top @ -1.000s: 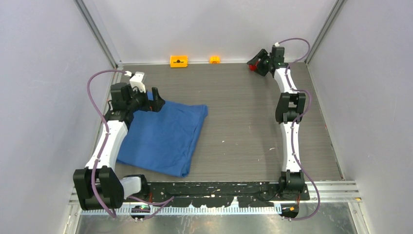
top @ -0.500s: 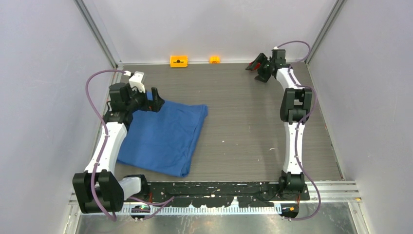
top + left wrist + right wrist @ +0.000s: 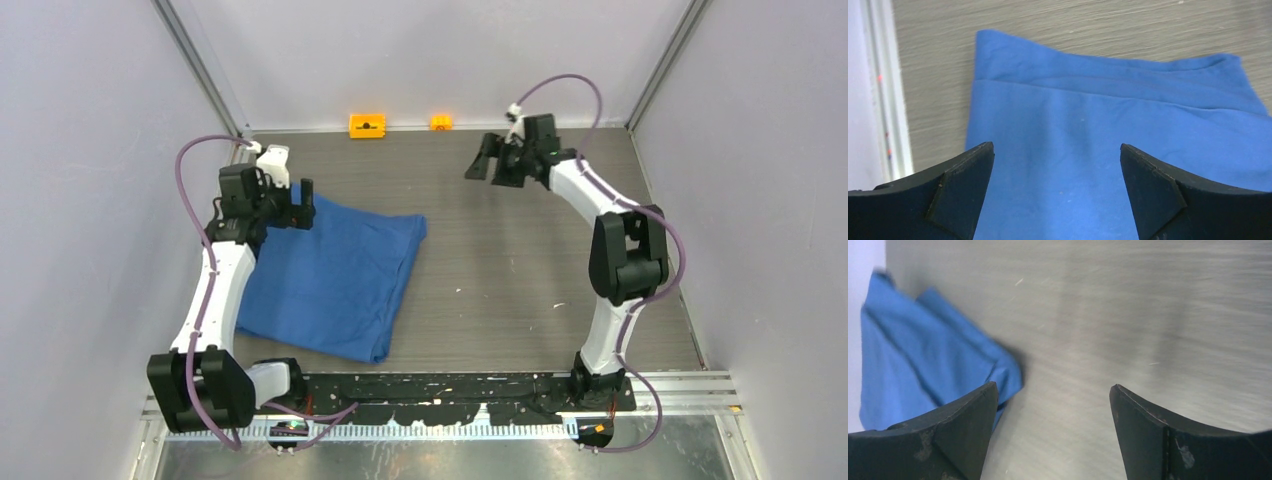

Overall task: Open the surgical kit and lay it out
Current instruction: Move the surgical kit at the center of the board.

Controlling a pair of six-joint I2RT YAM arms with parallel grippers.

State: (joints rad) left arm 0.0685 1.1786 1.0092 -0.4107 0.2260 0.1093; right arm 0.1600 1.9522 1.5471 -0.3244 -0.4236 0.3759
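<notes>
The surgical kit shows only as a folded blue cloth wrap (image 3: 330, 275) lying flat on the left half of the table. My left gripper (image 3: 303, 205) hovers over the wrap's far left corner, open and empty. In the left wrist view the blue cloth (image 3: 1108, 130) fills the space below the left gripper (image 3: 1057, 150), with a fold line across it. My right gripper (image 3: 482, 160) hangs open above bare table at the back middle, apart from the wrap. In the right wrist view the right gripper (image 3: 1053, 387) holds nothing, and the cloth's corner (image 3: 923, 365) lies off to its left.
Two orange blocks (image 3: 367, 125) (image 3: 441, 122) sit against the back wall. Grey walls close in the table on three sides, with a metal rail (image 3: 885, 100) along the front edge. Wood-grain tabletop (image 3: 520, 270) lies between the wrap and the right arm.
The right arm swung left from the back right corner toward the back middle, and its jaws spread wider. The left gripper drew back slightly toward the left wall.
</notes>
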